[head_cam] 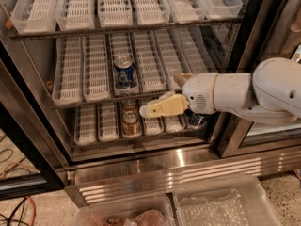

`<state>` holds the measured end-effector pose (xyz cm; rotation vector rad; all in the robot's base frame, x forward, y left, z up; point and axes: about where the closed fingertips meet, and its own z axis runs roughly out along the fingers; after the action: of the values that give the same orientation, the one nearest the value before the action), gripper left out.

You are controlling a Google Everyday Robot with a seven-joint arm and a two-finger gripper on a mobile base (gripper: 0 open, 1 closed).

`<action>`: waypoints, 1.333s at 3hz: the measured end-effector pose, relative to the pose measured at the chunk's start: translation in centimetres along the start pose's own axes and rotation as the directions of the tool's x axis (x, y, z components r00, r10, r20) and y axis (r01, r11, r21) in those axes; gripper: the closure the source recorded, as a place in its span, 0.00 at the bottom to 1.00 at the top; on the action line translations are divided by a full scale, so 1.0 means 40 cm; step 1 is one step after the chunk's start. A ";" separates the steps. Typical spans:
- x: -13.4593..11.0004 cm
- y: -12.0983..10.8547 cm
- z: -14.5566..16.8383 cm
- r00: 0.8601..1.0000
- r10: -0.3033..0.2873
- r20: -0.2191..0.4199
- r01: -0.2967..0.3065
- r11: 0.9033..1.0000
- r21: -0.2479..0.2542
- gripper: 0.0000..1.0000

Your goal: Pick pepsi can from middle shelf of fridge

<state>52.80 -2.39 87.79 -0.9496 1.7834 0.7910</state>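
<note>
Two tan fingers (162, 108) form the gripper (162, 95), and they stand apart with nothing between them: one long finger points toward 9 o'clock in front of the rack's front rail, and the other shows only its tip higher up, at about 1 o'clock from the first. The gripper hangs in the open doorway of the fridge (178, 166), level with the front edge of the middle shelf (70, 76). Behind it the white arm (249, 91) reaches in from 3 o'clock.

The pepsi can (124, 73) stands upright at about 10 o'clock from the gripper, near it but not touched. It sits toward the front of the third white lane tray from the left on the middle shelf, silver top up, alone on that level.

At about 7 o'clock from the gripper, on the lower shelf (87, 126), two orange-brown cans (130, 122) stand one behind the other in a single lane. At 4 o'clock a dark can (196, 121) sits on the same lower level, partly hidden by the arm.

At 12 o'clock the upper shelf (117, 6) carries more white slotted trays. Down at 6 o'clock, below the steel sill, lie two clear plastic bins (221, 206) — the left one holds something pinkish that cannot be made out.
</note>
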 end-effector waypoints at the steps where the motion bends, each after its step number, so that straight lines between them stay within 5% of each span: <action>1: -0.028 -0.008 0.091 0.998 -0.062 0.030 0.063 0.998 -0.007 0.00; 2: -0.027 -0.032 0.169 0.990 -0.101 0.096 0.099 0.995 0.027 0.00; 3: -0.042 -0.125 0.232 0.982 -0.086 0.170 0.067 0.992 0.111 0.00; 4: -0.042 -0.125 0.232 0.982 -0.086 0.170 0.067 0.992 0.111 0.00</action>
<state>61.53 3.28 85.51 -0.8481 1.6109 0.7028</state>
